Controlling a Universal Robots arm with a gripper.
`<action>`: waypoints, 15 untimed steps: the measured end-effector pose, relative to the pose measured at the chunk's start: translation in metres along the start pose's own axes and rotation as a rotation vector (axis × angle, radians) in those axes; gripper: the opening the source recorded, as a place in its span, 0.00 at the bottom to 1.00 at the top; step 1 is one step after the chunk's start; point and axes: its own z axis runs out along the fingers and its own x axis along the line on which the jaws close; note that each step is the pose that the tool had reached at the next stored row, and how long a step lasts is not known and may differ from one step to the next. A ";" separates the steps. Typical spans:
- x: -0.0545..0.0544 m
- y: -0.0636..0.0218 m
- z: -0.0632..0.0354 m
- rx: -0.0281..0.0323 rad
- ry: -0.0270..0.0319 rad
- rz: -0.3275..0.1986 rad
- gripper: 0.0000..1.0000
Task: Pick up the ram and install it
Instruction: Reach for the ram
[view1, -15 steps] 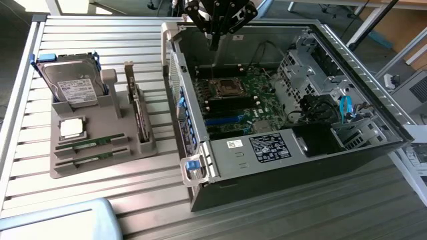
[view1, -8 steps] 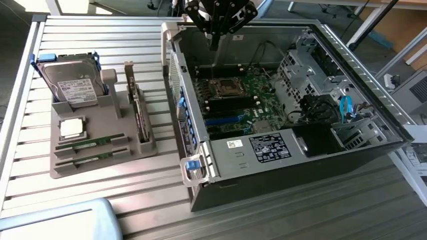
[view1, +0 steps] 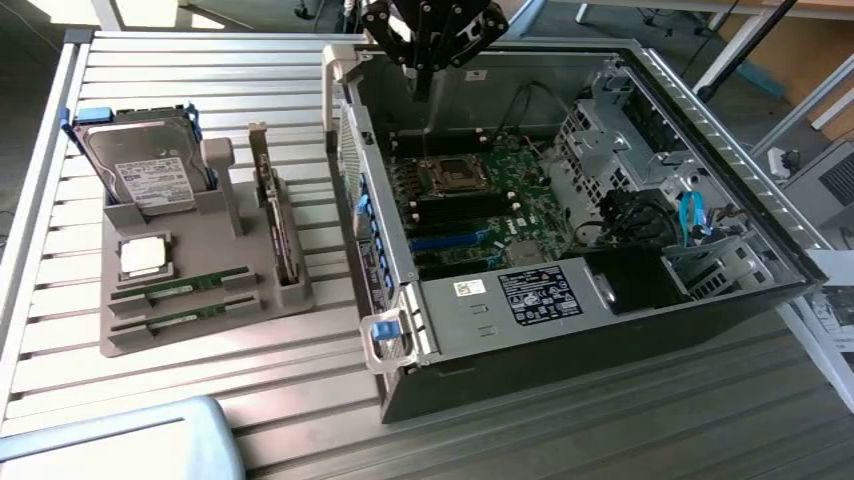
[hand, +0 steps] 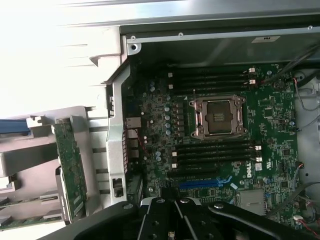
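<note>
The end effector (view1: 422, 85) hangs above the open computer case (view1: 641, 345), its fingers pressed together and holding nothing. The ram (view1: 180, 289) sits well apart toward the exterior view's left, slotted in the grey holder (view1: 227, 250) on the worktop (view1: 200, 80). A second stick (view1: 187, 321) lies just beside it. Its long axis runs roughly across that view.
</note>
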 end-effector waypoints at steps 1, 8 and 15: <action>0.001 -0.0002 -0.0001 0.0001 0.0000 0.000 0.11; 0.024 -0.0019 -0.0007 0.0000 -0.0017 0.000 0.11; 0.055 -0.0043 -0.0016 -0.0004 -0.0065 0.000 0.11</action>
